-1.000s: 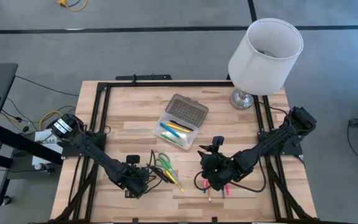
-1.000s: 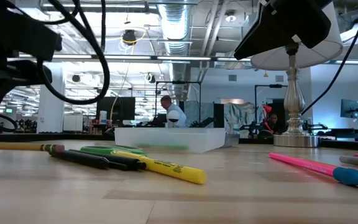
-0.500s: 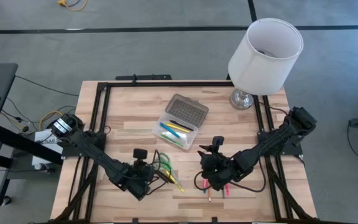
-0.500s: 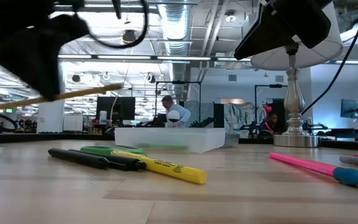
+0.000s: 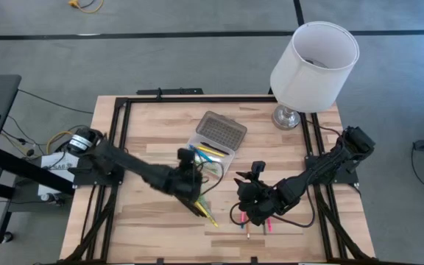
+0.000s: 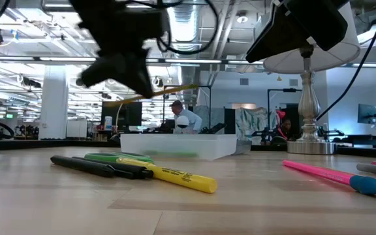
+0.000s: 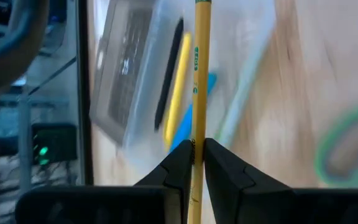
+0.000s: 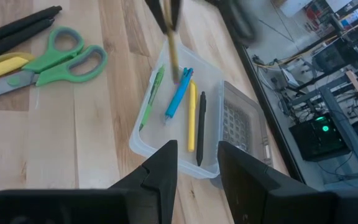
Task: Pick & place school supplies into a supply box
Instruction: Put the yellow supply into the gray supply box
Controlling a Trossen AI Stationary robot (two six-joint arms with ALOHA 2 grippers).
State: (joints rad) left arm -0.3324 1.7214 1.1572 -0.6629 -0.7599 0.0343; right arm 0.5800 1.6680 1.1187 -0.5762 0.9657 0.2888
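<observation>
Two grippers, one box, loose supplies on a wooden table

Left gripper (image 7: pixel 196 163): raised above the table just near of the box (image 5: pixel 213 146); fingers clamped on a yellow pencil (image 7: pixel 201 74), which juts out level in the low view (image 6: pixel 155 93); its tip hangs over the box's near-left edge.

Right gripper (image 8: pixel 195 163): raised over the table's near right, fingers apart, nothing between them; aimed toward the box.

Box: clear case at the table's middle, grey dotted lid (image 5: pixel 222 130) lying open on its far side; contents seen from the right wrist: green pen (image 8: pixel 153 93), blue pen (image 8: pixel 179 94), yellow pen (image 8: pixel 192 117), black pen (image 8: pixel 201 127), side by side.

Loose on the table, near-left of centre: green scissors (image 8: pixel 58 63), black markers (image 6: pixel 100 167), yellow highlighter (image 6: pixel 175 176), touching or just beside one another.

Loose, near right, by the right gripper: pink pen (image 6: pixel 328 175), tipped blue; others beside it too hidden to tell.

Lamp (image 5: pixel 309 70): white shade, far right corner.
</observation>
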